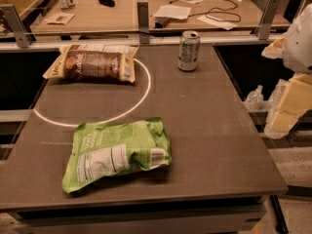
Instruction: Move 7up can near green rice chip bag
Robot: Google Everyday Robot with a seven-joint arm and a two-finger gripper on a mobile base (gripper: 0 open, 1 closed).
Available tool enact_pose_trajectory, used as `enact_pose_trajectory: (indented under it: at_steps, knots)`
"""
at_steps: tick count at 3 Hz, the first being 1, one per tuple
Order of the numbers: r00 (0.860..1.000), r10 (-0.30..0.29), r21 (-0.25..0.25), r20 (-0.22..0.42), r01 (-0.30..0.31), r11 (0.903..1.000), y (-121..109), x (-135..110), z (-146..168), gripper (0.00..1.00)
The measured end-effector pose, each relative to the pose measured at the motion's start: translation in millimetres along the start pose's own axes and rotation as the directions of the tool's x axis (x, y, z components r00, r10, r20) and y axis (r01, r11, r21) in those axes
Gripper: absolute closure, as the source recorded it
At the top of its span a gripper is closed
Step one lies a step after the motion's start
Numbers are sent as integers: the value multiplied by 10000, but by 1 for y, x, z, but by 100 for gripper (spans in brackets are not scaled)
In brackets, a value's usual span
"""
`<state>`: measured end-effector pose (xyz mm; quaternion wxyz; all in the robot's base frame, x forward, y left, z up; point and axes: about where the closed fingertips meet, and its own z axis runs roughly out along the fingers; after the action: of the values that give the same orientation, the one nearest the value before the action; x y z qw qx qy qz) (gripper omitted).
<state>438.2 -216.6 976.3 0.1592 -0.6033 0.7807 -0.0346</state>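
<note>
The 7up can (188,50) stands upright near the back edge of the grey table (219,145), right of the middle. The green rice chip bag (117,152) lies flat near the front left, white nutrition panel and barcode facing up. The can and the bag are far apart, with a wide stretch of table between them. My gripper (265,112) hangs off the table's right side, beyond the edge, well to the right of and nearer than the can. It holds nothing that I can see.
A brown-and-cream snack bag (95,65) lies at the back left, on a white ring marked on the table. A metal rail with posts (143,16) runs behind the table. Beyond it is a desk with papers, cables and bottles.
</note>
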Motion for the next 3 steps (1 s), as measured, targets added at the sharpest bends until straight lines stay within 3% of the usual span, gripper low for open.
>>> enact_pose_trajectory:
  at_steps: [1,2,3]
  knots:
    - [10000,3,-1,4,-3,10000,0,0,0,0]
    - [9968,522,-168,606,-513,9985,-1,1,-2,0]
    - [9556,2373,-645,1749,-2294,9712,0,20,9,0]
